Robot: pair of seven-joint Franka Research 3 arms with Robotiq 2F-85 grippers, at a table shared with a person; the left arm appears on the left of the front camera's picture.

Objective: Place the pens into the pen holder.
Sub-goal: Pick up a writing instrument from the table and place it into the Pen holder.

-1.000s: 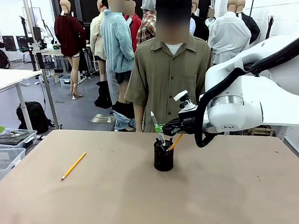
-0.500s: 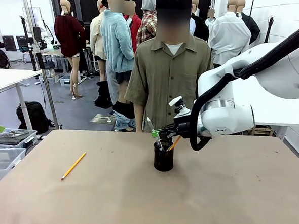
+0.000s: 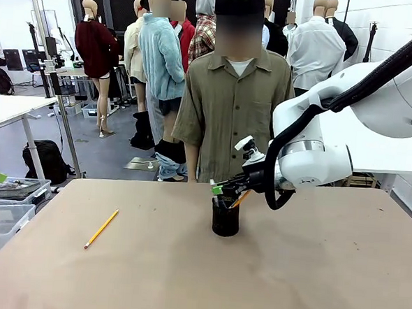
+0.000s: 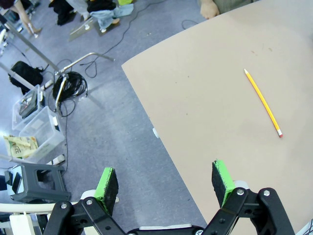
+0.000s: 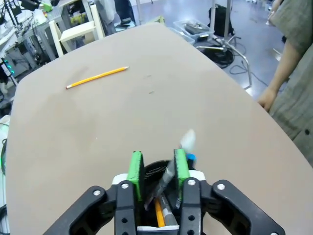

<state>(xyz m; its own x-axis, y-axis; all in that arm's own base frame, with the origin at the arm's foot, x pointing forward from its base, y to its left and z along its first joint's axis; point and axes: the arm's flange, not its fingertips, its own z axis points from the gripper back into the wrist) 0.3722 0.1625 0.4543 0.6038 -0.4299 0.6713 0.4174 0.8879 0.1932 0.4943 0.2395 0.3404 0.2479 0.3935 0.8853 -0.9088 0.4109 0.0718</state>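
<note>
Jaws first. On the right gripper (image 3: 220,190) the pads stand a touch wider than the silver-white pen (image 5: 169,175) between them, so I call that released. The pen is blurred and leans on one pad, with its lower end down inside the pen holder (image 3: 225,217). I'm reaching in from the side at the cup for a reason: with its lower end already in the mouth, a freed pen can only go in. An orange pencil (image 5: 159,214) is in there already, tilted toward 1 o'clock in the front view.

The holder sits mid-table, out toward 12 o'clock from me, just short of the person (image 3: 233,107) standing at the far side.

The left gripper (image 4: 165,182) is spread wide and empty, hanging off the table (image 4: 220,117) edge over the floor. I'd say that keeps it clear of the working arm.

One yellow pencil (image 3: 101,228) lies flat on the board, well apart from the cup at about 8 o'clock of it. From the right wrist it shows near 11 o'clock, tip and eraser both free, so either arm could pinch it mid-shaft. By my count that one is left to do.
</note>
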